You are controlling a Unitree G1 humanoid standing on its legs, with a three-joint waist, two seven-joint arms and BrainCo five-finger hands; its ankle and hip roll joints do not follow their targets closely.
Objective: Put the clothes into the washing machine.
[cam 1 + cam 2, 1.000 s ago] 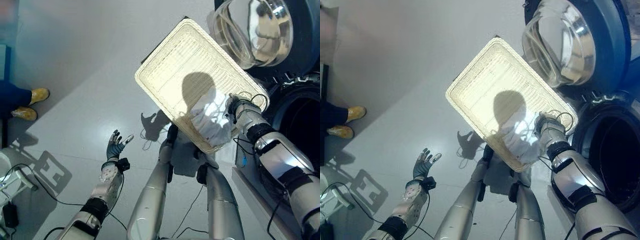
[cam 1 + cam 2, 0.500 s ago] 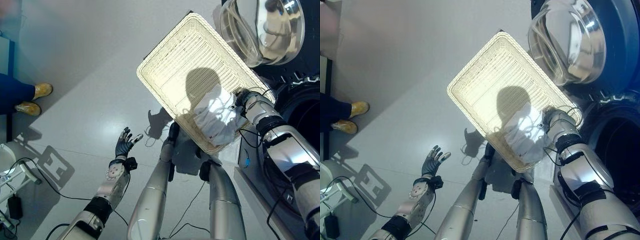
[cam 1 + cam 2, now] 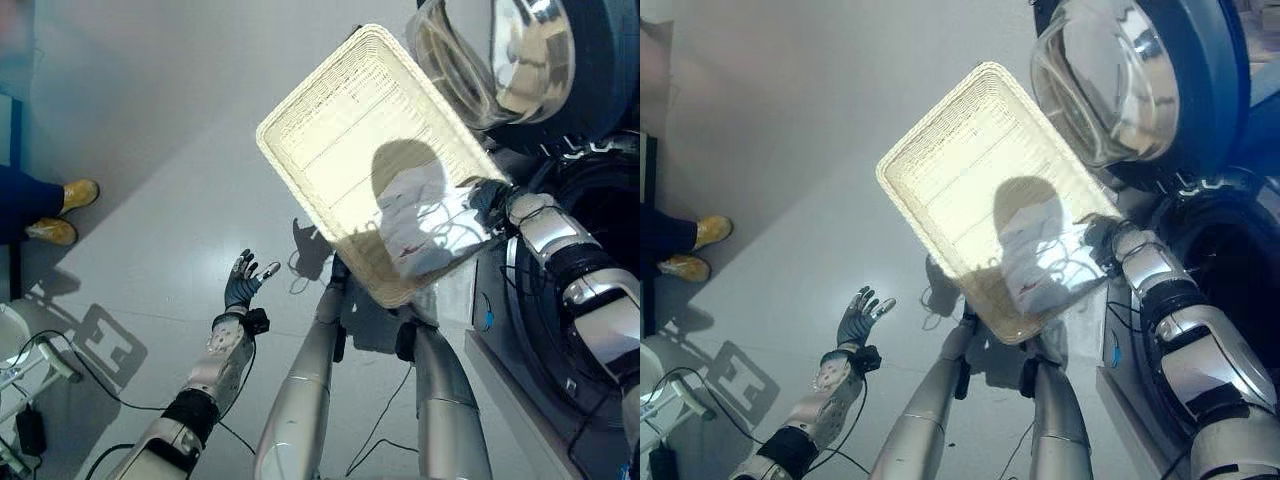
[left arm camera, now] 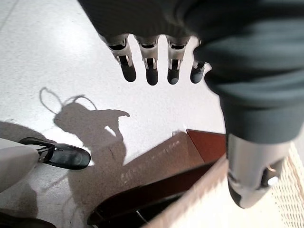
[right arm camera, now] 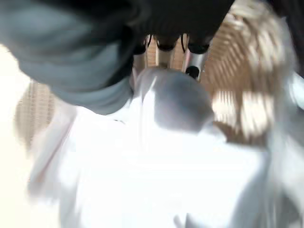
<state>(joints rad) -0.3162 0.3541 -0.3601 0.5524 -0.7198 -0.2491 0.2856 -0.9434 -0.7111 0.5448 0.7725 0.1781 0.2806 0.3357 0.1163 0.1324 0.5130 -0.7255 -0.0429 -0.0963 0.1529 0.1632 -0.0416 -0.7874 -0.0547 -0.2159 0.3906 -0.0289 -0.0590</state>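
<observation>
— While I stood by, the left robot hand [image 3: 241,287] hung over the floor [image 3: 150,180], fingers spread, holding nothing. Where were the clothes?
— White clothes [image 3: 415,222] lay in the wicker basket [image 3: 330,120] beside the washing machine [image 3: 590,200].
— And closer in?
— The right robot hand [image 5: 168,45] was against the cloth; its grip I couldn't tell.

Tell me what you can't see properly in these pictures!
- Right hand, right wrist view: fingers go behind the white cloth; grip unclear, and the picture is blurred.
- Right hand, eye views: shadow and cloth in the basket hide its fingers.
- Washer drum, right eye view: dark inside and cut off by the edge.
- Person, left eye view: legs and yellow shoes show; the edge cuts off the rest.
</observation>
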